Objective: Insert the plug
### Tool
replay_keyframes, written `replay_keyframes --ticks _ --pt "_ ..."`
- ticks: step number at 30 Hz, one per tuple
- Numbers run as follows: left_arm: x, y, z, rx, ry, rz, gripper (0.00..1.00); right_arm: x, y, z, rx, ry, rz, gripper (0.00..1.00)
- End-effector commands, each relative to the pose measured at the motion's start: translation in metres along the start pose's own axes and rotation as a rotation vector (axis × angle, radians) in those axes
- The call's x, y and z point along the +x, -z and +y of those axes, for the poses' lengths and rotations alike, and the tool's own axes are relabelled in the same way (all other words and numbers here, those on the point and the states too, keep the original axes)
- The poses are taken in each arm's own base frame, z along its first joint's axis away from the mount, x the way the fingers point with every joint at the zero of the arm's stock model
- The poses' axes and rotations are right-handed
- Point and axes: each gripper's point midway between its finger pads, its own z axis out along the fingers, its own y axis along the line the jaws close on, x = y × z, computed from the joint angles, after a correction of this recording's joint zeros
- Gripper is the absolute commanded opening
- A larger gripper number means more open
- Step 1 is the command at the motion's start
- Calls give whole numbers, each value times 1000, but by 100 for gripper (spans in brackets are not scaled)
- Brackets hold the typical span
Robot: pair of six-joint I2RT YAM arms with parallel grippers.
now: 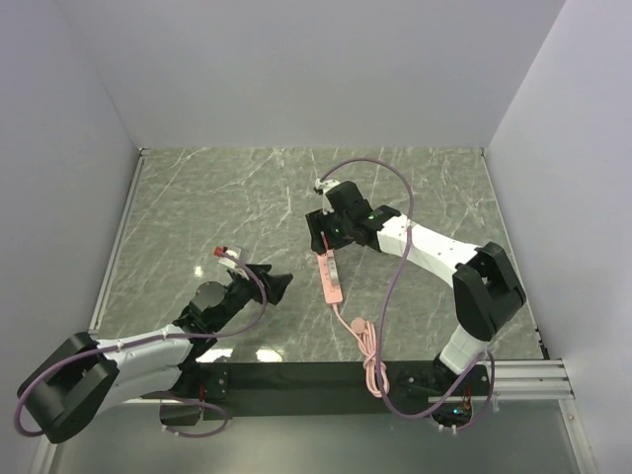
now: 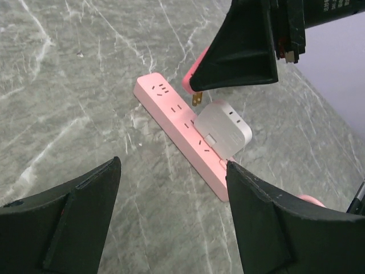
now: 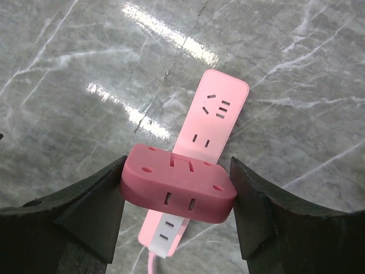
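Though overhead mostly hides it, plug [image 3: 177, 185] shows.

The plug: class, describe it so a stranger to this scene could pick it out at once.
On the marble table lies a long pale-pink power strip. Above it, the right gripper holds the plug: a short, darker coral block with rounded corners, unlike the white adapter seated on the strip.

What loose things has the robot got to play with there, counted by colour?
Pink: 2 (power strip, plug)
White: 1 (adapter, sitting on the strip)
Total: 3
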Motion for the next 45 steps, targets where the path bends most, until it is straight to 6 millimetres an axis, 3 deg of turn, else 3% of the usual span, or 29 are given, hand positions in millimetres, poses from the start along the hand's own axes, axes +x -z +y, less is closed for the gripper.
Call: replay_keyframes --ticks 1,14,30,45 --pt "-18 -6 -13 55 11 -54 80 -16 -7 2 -2 26 -64 0" --pt "-15 -8 -10 52 15 -49 79 4 -24 -9 37 14 -71 0" --pt "-12 -8 -8 48 12 -44 79 -7 -29 -14 82 53 -150 0" --pt "-8 -7 -10 71 14 -36 79 7 -27 -18 128 74 -182 0"
